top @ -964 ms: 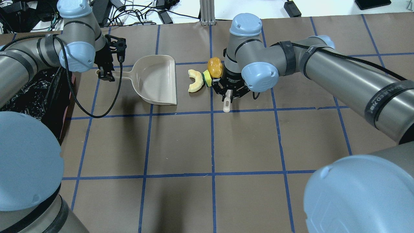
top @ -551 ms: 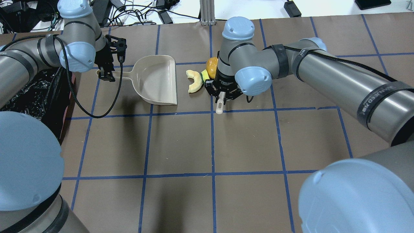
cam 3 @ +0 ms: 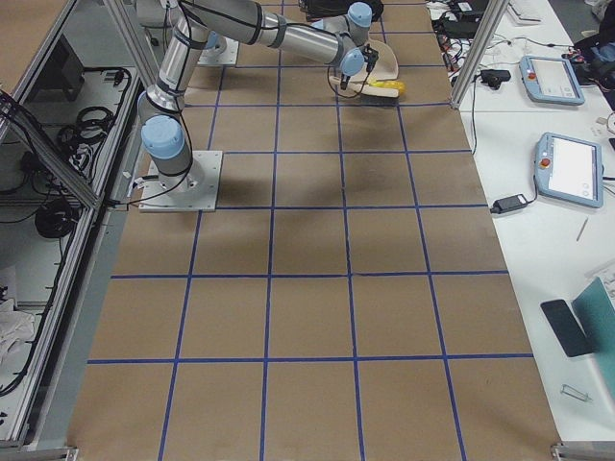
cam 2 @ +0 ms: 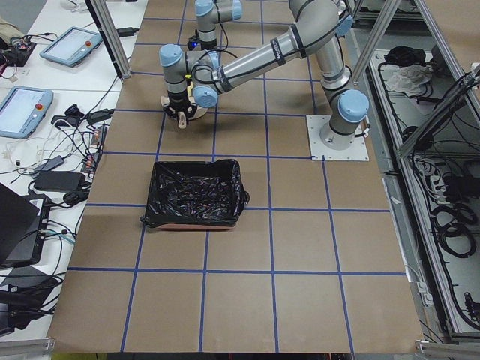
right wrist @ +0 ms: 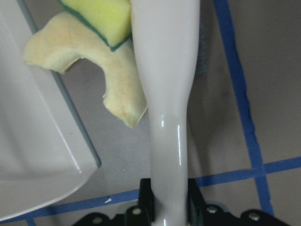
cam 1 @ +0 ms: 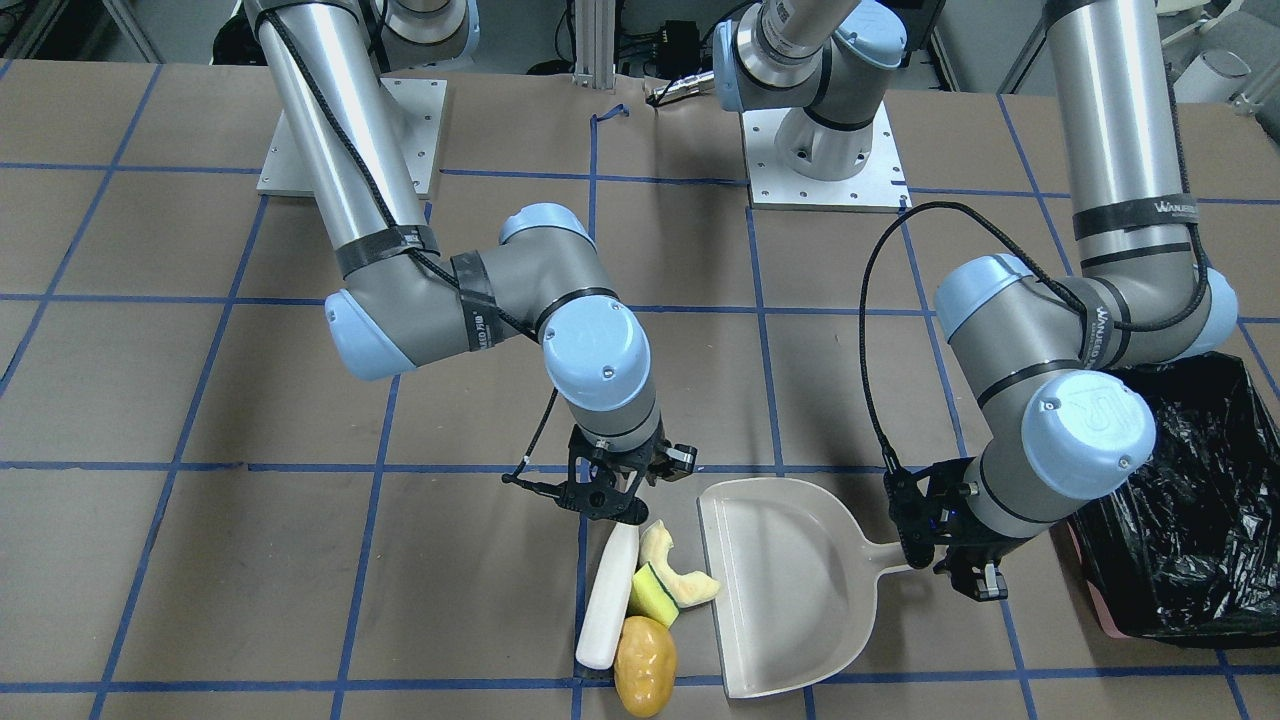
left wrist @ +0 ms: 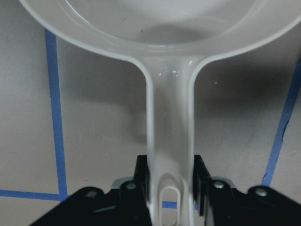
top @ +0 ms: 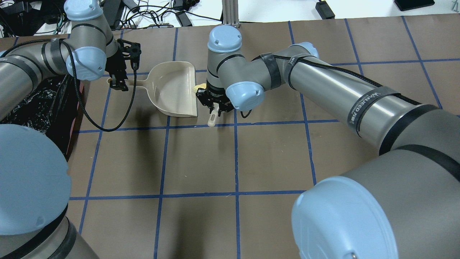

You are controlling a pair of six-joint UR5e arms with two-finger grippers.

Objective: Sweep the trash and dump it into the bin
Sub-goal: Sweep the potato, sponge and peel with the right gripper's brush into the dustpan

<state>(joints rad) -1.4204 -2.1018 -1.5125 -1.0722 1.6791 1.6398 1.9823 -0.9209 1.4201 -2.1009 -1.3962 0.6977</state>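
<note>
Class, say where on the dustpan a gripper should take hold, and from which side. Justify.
Take the dustpan by its narrow handle, from the end opposite the open lip, jaws across its width. The handle juts straight out and fits between them, as the left gripper shows; the scoop is too wide.

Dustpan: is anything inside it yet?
The dustpan looks bare inside in the front view; the cream slice just reaches its lip. Overhead, the right arm covers that lip area.
</note>
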